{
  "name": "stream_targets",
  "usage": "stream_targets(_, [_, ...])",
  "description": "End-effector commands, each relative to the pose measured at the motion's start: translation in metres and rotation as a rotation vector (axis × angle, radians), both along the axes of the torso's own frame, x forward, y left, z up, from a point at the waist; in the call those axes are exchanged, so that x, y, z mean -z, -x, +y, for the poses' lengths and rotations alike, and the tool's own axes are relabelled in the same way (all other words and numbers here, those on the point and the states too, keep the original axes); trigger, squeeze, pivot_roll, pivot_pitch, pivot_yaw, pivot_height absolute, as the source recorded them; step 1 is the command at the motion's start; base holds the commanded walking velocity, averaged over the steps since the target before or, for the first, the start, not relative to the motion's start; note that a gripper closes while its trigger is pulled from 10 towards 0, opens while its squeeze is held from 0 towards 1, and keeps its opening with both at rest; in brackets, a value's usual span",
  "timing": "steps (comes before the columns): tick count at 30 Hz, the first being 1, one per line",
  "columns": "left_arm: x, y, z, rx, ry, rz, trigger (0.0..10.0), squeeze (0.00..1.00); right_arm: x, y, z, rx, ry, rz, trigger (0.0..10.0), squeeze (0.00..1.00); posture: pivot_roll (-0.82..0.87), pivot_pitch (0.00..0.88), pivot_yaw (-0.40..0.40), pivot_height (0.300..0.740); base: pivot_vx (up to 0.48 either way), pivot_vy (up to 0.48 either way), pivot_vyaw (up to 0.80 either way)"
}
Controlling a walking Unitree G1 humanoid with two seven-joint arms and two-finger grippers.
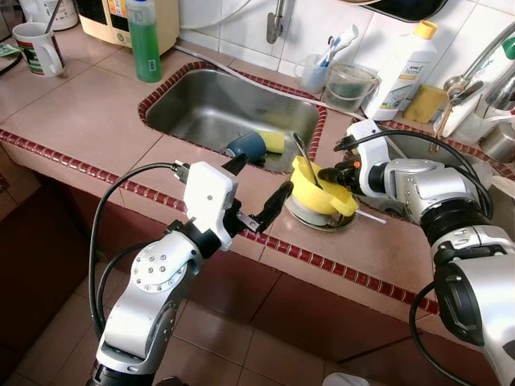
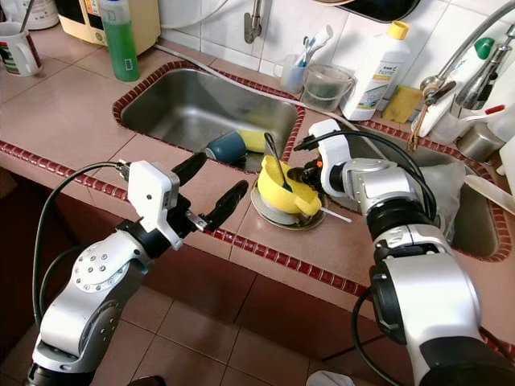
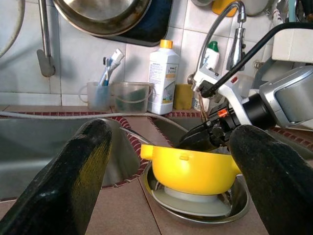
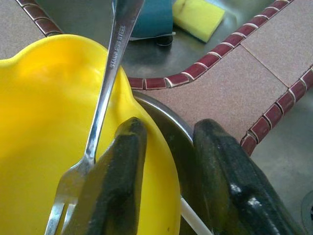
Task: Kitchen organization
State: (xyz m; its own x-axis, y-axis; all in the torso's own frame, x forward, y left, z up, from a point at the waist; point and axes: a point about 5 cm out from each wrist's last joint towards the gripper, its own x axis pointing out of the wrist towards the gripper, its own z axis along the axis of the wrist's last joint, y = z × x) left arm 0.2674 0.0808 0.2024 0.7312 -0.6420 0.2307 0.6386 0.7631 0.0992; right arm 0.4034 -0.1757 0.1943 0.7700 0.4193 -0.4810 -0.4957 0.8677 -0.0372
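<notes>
While the yellow bowl [image 1: 322,193] sits tilted in a shallow steel dish [image 1: 326,219] on the tiled counter [image 1: 80,112], at the near corner of the steel sink [image 1: 217,108], the right gripper [image 1: 331,174] reaches in from the side away from the sink, its two black fingers straddling the bowl's rim, one inside and one outside, narrowly parted around the wall. A steel fork [image 4: 105,93] leans inside the bowl with its handle sticking up toward the sink. The left gripper [image 1: 257,193] hovers over the counter just beside the bowl, fingers spread wide and holding nothing, and a blue cup [image 1: 248,145] and yellow sponge [image 1: 272,141] lie in the sink just behind the bowl.
</notes>
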Motion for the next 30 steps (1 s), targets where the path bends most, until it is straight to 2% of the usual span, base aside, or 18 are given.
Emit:
stream_targets(1, [-0.0021,0.0036,-0.0046,0.013,0.008,-0.003,10.0,0.0,-0.0082,-0.0025,-0.0032,0.013,0.011,-0.023,0.0,0.0,0.08,0.138,-0.174,0.74,0.0,0.0,0.0])
stream_targets(30, [-0.0029,0.0032,-0.0061,0.005,0.02,-0.005,10.0,0.0,-0.017,-0.0053,0.0015,-0.026,0.031,-0.037,0.0,0.0,0.08,0.125,-0.188,0.74,0.0,0.0,0.0])
